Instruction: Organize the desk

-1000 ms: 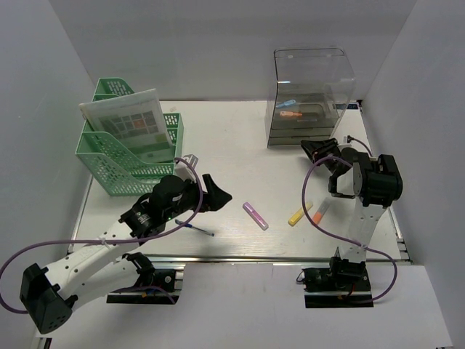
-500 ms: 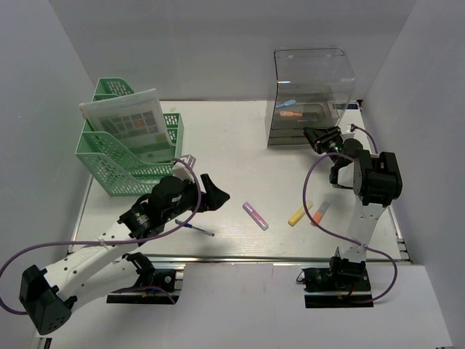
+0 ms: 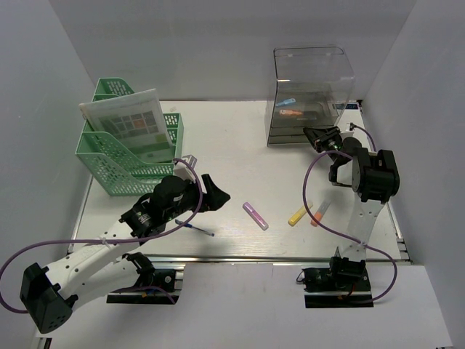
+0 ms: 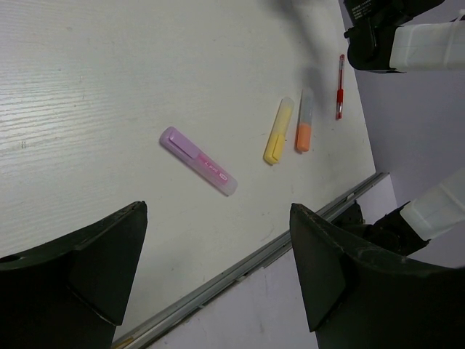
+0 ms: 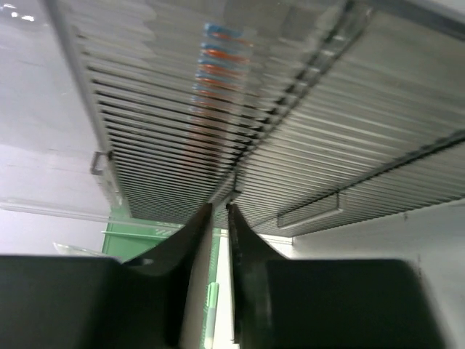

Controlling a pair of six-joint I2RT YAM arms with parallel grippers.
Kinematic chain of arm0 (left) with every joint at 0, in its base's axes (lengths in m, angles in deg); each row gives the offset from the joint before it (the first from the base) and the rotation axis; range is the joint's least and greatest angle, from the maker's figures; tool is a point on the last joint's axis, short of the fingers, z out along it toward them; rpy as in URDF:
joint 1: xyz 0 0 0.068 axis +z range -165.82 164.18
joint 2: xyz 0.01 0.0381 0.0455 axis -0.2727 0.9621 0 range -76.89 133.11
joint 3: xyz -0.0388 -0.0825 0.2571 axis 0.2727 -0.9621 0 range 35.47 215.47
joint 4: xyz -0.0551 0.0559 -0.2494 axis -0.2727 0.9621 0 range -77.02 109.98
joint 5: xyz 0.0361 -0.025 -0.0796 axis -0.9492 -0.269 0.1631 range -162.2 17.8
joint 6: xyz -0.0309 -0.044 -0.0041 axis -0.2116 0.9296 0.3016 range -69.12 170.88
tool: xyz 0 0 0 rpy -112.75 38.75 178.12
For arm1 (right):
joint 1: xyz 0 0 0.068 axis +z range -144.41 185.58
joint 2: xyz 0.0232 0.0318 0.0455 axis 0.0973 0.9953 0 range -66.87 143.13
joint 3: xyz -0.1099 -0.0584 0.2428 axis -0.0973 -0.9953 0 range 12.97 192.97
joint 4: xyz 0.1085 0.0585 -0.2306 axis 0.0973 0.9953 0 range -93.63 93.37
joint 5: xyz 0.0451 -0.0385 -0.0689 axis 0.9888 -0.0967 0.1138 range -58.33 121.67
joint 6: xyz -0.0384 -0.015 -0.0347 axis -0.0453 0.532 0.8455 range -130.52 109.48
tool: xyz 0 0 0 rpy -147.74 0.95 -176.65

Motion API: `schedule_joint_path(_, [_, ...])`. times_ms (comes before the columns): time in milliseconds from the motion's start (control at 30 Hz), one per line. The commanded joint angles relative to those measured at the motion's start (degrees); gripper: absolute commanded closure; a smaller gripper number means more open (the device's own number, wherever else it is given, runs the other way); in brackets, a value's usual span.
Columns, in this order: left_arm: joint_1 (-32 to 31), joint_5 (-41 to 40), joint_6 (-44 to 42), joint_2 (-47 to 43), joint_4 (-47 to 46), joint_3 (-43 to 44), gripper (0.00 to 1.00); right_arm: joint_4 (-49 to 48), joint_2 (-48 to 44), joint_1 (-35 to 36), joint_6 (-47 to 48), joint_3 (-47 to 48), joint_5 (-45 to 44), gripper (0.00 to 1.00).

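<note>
Judging by the right gripper (image 3: 320, 136), narrowed to a slit (a pinch cannot be told) at the clear drawer unit (image 3: 312, 87) upper right on the white desk (image 3: 232, 145) filling mid-frame, a drawer is being addressed; next, the purple highlighter (image 3: 255, 216) would be centred under the wide-spread left gripper (image 3: 218, 193).

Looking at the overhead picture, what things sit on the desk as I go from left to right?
Green mesh file basket → blue pen → purple highlighter → yellow highlighter → orange highlighter.
</note>
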Motion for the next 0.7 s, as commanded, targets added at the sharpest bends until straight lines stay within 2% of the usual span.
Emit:
schedule_joint_path(0, [0.2, -0.8, 0.5, -0.5, 0.0, 0.2, 0.11, -6.9, 0.8, -0.2, -0.2, 2.2, -1.1, 0.85])
schedule_joint_path(167, [0.2, -0.6, 0.9, -0.6, -0.2, 0.0, 0.11, -8.7, 0.7, -0.2, -0.6, 1.4, -1.0, 0.95])
schedule_joint_path(467, [0.2, -0.4, 1.2, -1.0, -0.1, -0.2, 0.11, -10.9, 0.2, -0.7, -1.6, -0.2, -1.3, 0.97])
schedule_joint_path(500, [0.2, -0.5, 1.1, -1.1, 0.0, -0.1, 0.11, -10.9, 0.3, -0.9, -2.0, -0.1, -1.2, 0.96])
schedule_joint_path(567, [0.2, -0.7, 1.2, -1.5, 0.1, -0.3, 0.11, -10.3, 0.6, -1.0, -2.5, 0.5, -0.9, 0.8])
schedule_joint_path(633, [0.2, -0.9, 1.3, -1.6, 0.1, -0.3, 0.11, -9.6, 0.6, -0.9, -2.4, 0.7, -0.9, 0.72])
schedule_joint_path(667, [0.2, -0.9, 1.3, -1.6, 0.1, -0.4, 0.11, -9.6, 0.7, -0.9, -2.5, 0.9, -0.8, 0.71])
